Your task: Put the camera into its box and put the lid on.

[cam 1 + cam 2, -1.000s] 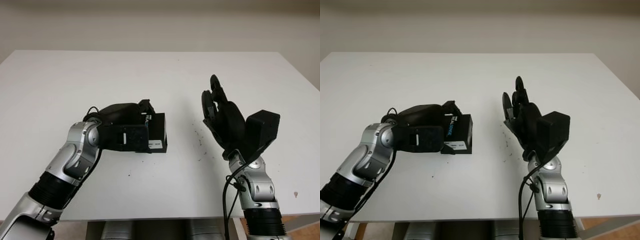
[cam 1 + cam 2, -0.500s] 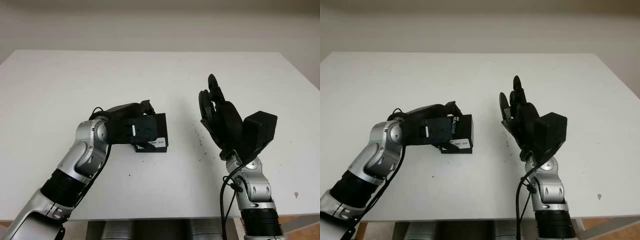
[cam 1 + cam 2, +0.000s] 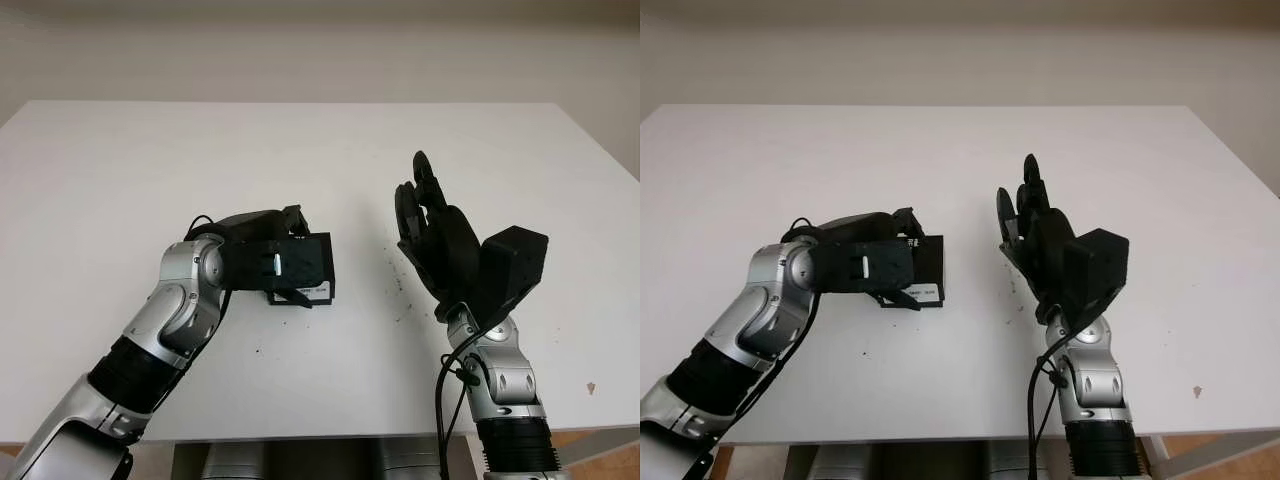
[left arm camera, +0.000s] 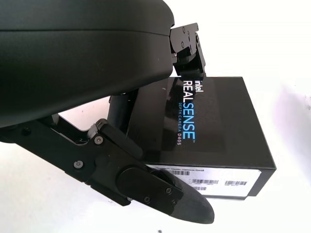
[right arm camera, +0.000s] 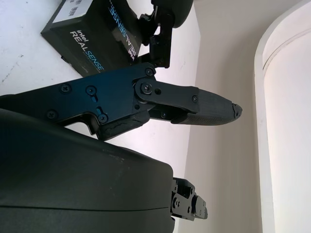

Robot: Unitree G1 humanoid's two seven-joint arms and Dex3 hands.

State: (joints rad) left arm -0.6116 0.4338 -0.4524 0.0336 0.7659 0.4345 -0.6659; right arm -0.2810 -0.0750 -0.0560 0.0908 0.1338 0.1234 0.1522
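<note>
One closed black box (image 3: 305, 265), two hands, one white table (image 3: 300, 150).

"intel REALSENSE DEPTH CAMERA D405" on the lid of the black box (image 4: 204, 126)

Glossy black rectangular cardboard box (image 4: 214, 126) with white and blue lettering and white barcode label; plain white desk (image 3: 150, 160).

A glossy black rectangular cardboard camera box (image 4: 214, 131) lies flat on the white worktop (image 3: 300, 160), closed, its lid printed "Intel RealSense Depth Camera D405" in white and blue, with a white barcode label on one side.
</note>
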